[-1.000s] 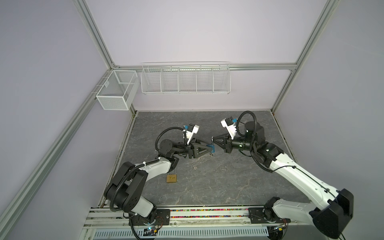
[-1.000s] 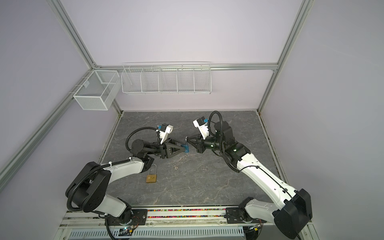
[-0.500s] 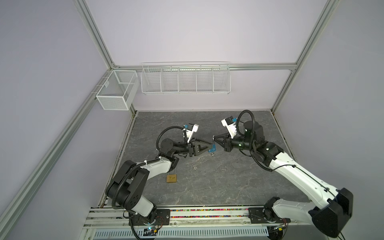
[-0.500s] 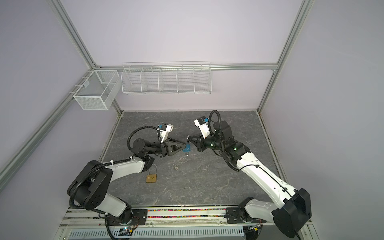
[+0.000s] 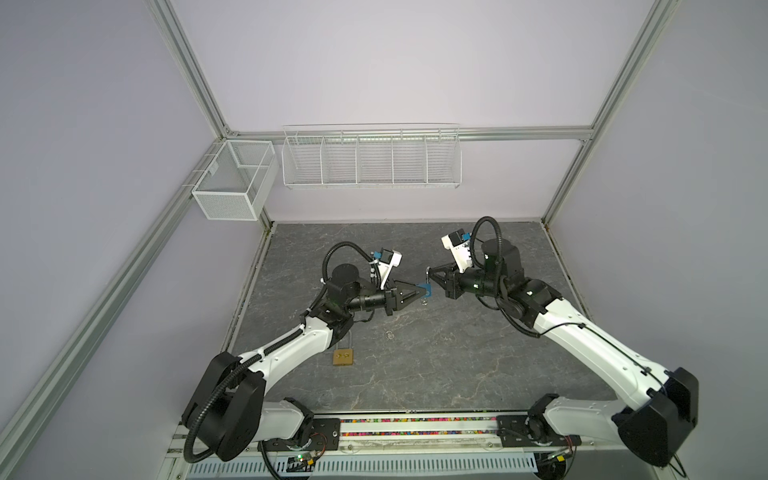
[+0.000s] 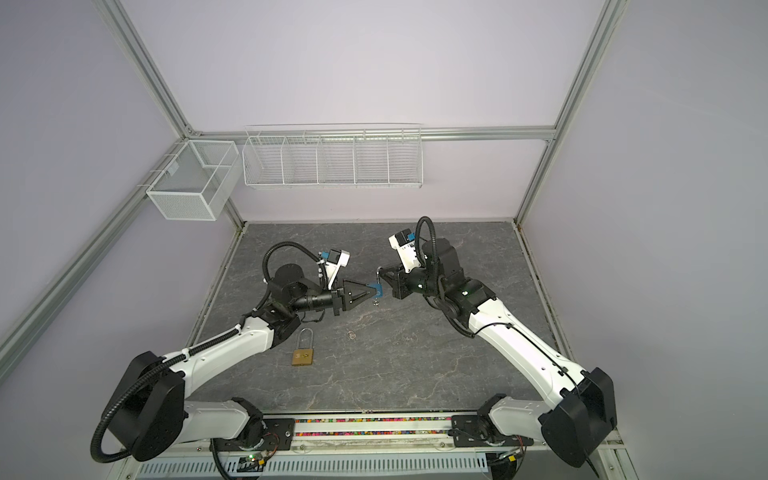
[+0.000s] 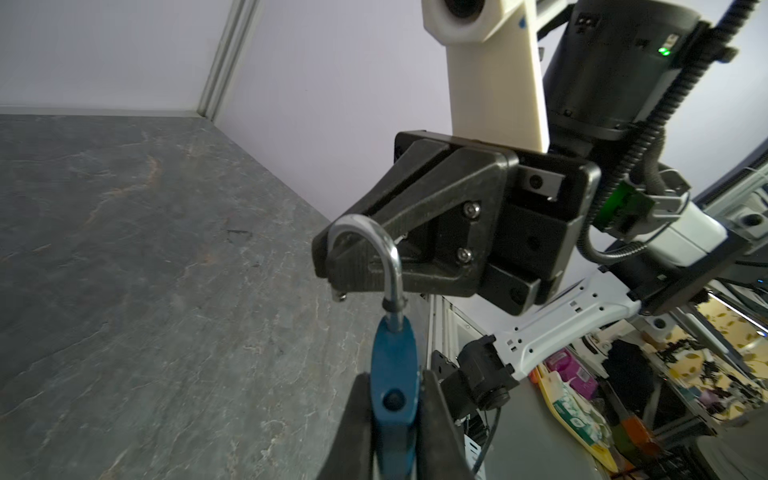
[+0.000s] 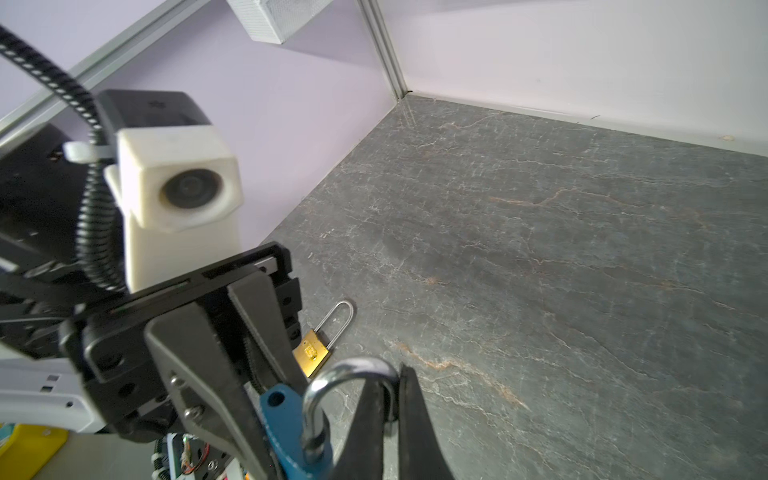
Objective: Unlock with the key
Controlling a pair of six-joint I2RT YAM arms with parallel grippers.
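Closed since the earlier frame, the left gripper (image 5: 417, 292) is clamped on the blue padlock (image 7: 394, 374) body above the table (image 5: 457, 365). Below, a brass padlock (image 5: 343, 357), stamp unreadable, is seen lying flat; above, the shackle (image 7: 395, 274) is pinched by the shut right gripper (image 5: 430, 279).

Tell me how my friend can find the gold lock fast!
Look at the dark stone table, on its left side beside the white left arm. The gold lock lies flat there alone. Unlike the blue lock held up in the air, it is brass-coloured with a long silver loop.
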